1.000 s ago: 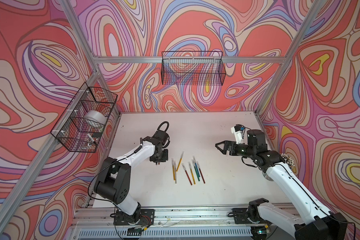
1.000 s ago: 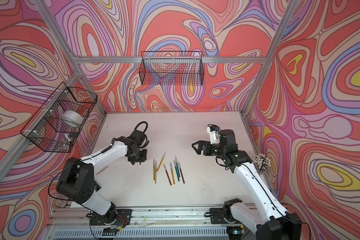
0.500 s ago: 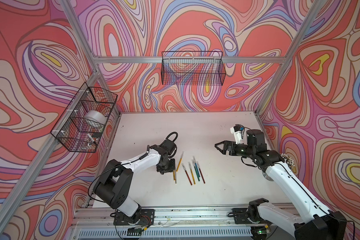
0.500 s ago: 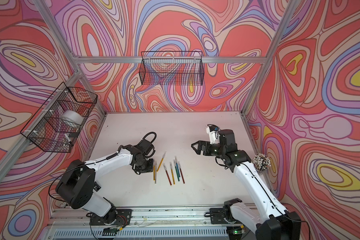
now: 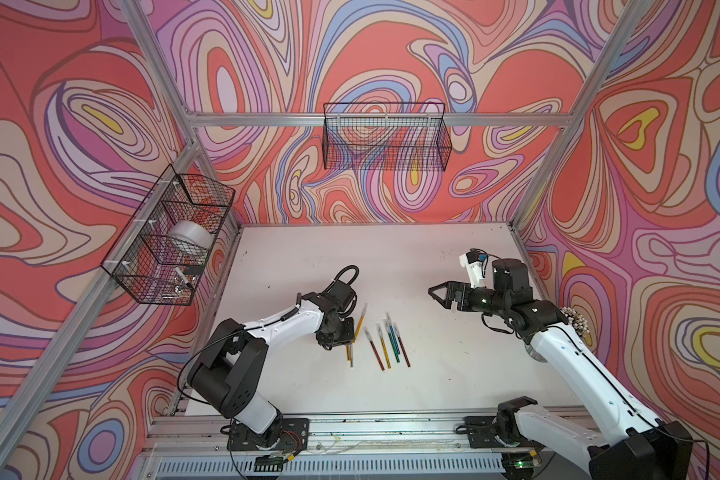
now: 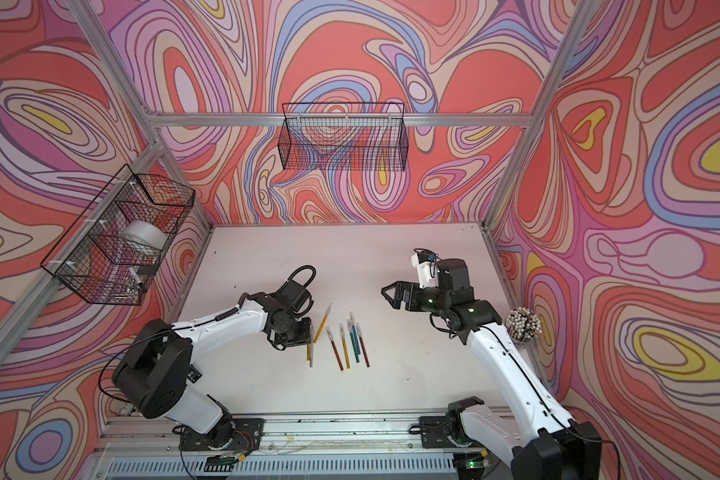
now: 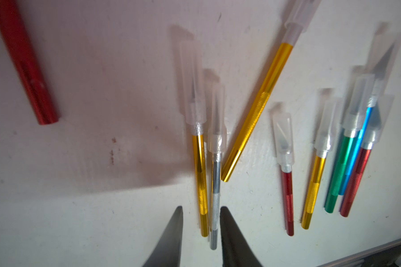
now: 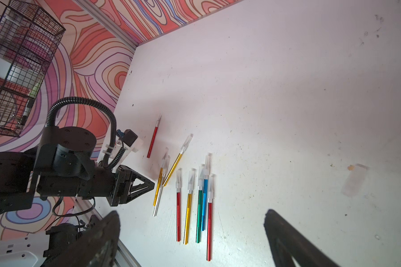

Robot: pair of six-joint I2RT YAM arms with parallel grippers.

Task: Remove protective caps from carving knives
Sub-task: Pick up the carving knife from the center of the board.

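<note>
Noted left gripper (image 7: 201,208) narrow, flanking silver knife (image 7: 215,185) at handle end, cap (image 7: 216,120) on; right gripper (image 8: 192,211) wide, empty, well apart.

The left end effector (image 7: 201,209) has swung over to the silver knife (image 7: 215,185), apparently straddling it.

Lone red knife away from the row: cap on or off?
Off. The right wrist view shows the lone red knife ending in a bare, thin blade with no whitish sleeve; one loose cap lies apart.
</note>
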